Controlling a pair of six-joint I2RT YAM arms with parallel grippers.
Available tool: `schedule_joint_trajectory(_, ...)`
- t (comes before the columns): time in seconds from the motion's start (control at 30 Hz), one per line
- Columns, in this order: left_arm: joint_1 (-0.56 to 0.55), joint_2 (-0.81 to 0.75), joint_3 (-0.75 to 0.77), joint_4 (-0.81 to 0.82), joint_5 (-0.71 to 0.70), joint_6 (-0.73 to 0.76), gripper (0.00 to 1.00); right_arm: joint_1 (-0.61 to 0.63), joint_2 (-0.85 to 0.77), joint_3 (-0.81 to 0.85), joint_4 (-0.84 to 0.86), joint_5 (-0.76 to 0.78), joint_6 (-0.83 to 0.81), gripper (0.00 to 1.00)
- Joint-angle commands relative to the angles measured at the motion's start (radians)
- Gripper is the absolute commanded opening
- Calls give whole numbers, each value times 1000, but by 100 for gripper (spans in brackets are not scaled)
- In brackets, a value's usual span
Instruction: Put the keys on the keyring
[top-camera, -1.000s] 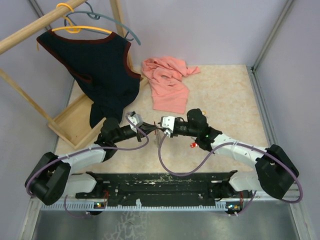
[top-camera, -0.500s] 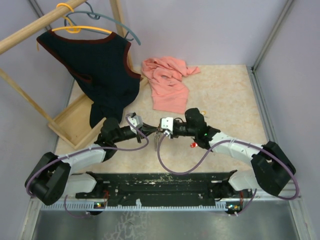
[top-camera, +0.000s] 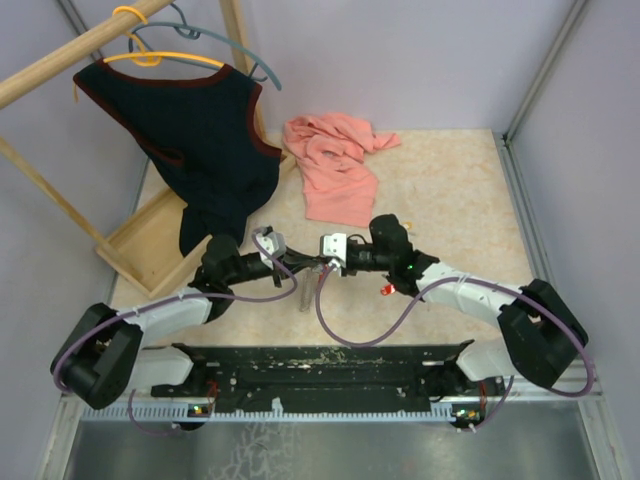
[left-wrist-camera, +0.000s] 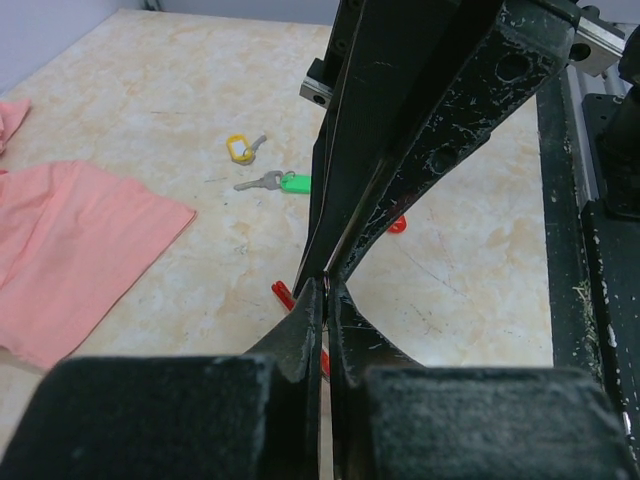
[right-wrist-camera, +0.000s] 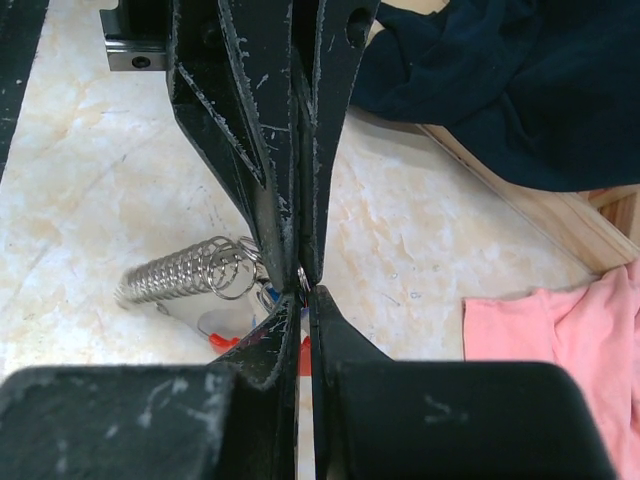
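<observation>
At the near edge the black base rail (top-camera: 320, 365) closes the surface (top-camera: 460, 190), and both arms stretch from it toward the middle. There the left hand (left-wrist-camera: 326, 292) and the right hand (right-wrist-camera: 304, 297) meet tip to tip, low above the surface. Each is clenched almost fully, with only a thin slit between its fingers. A small metal ring (right-wrist-camera: 302, 272) sits where the tips meet, but I cannot tell which hand pinches it. The keyring (left-wrist-camera: 283, 292) shows below these tips. Only short bright red parts appear beside the fingers; the rest is hidden. Just beside it is a metal coil spring (right-wrist-camera: 180, 275) with rings at its end. A little farther the green key (left-wrist-camera: 295, 184) and the yellow key (left-wrist-camera: 240, 149) lie flat, near each other and apart from the hands. The right half of the surface is open up to the grey frame edge (top-camera: 524, 205). At the far centre lies a pink cloth (top-camera: 335, 165). At the far left a dark garment (top-camera: 200, 140) hangs over a wooden rack base (top-camera: 140, 250).
</observation>
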Motion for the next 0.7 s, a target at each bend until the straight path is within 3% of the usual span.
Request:
schedule_joint_trajectory(0.0,-3,-25,22,27,-10,-13,5,-8,2,21,102,-18,26,0)
schedule_joint_trajectory(0.27,-3,-50,0,53,-137,-90,25,-28,-12,-31,174,44,98,0)
schedule_joint_trajectory(0.67,-2,-89,-107,144,-290,-332,39,-30,-7,-64,257,99,148,0)
